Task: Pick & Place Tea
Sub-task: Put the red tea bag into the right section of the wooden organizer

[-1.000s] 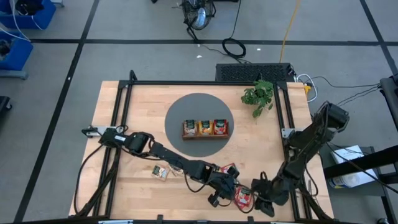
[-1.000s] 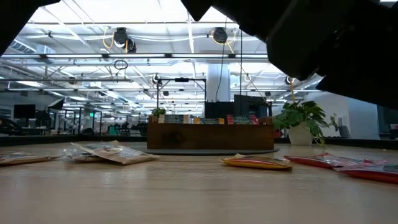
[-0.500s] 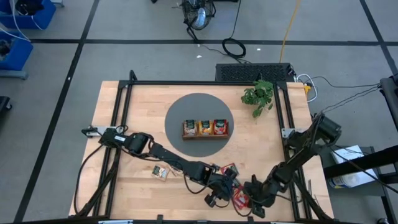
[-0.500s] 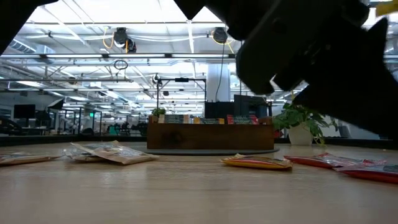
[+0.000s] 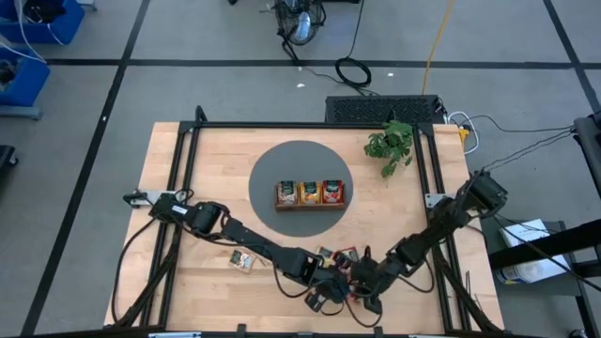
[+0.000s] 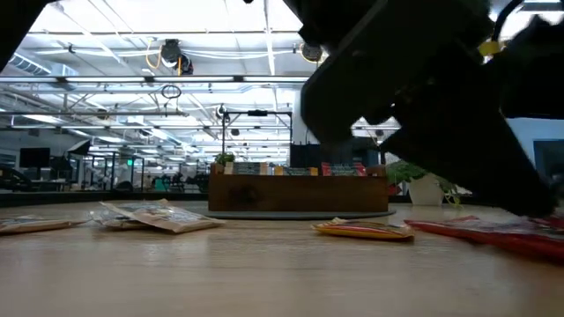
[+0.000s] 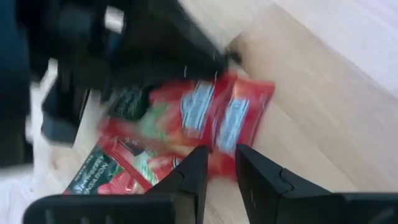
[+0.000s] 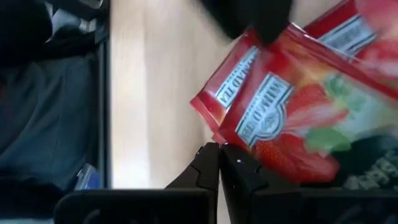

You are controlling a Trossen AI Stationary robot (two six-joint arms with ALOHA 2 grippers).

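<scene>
Red tea sachets (image 8: 292, 93) lie in a small overlapping heap at the front edge of the wooden table (image 5: 188, 178). Both arms reach into that heap. The right gripper (image 8: 221, 152) has its fingers pressed together at the edge of a red sachet; whether the sachet is pinched between them cannot be told. The left gripper (image 7: 219, 163) stands just beside the same heap, its fingers parted a little, with nothing visibly between them. More sachets (image 5: 242, 260) lie apart on the table's left front. The wooden tray (image 5: 310, 193), on a grey round mat (image 5: 268, 169) at mid-table, holds green, orange and red sachets. A potted plant (image 5: 391, 145) stands behind right.
</scene>
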